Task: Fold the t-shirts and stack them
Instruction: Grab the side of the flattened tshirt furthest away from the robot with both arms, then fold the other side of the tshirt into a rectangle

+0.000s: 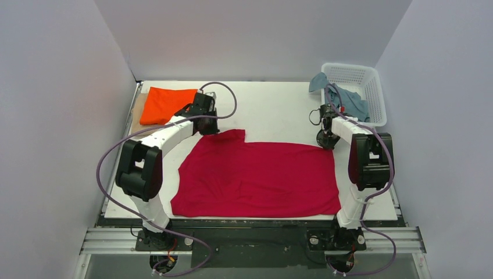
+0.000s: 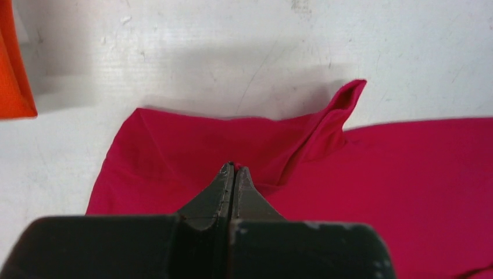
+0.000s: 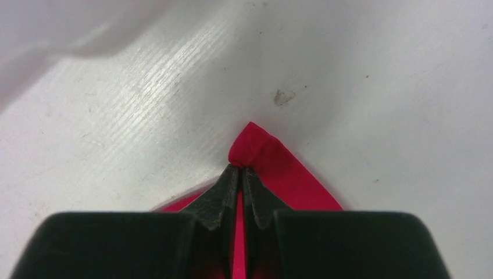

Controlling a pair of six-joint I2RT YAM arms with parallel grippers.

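The crimson red t-shirt lies spread across the middle of the table. My left gripper is shut on its far left corner; the left wrist view shows the jaws closed on a pinch of red cloth. My right gripper is shut on its far right corner, which pokes out past the fingertips as a red tip. A folded orange t-shirt lies at the far left. A grey-blue t-shirt hangs out of the basket. The beige shirt shows under the orange one.
A white lattice basket stands at the far right corner. The orange shirt's edge shows at the left of the left wrist view. Grey walls close in the table on three sides.
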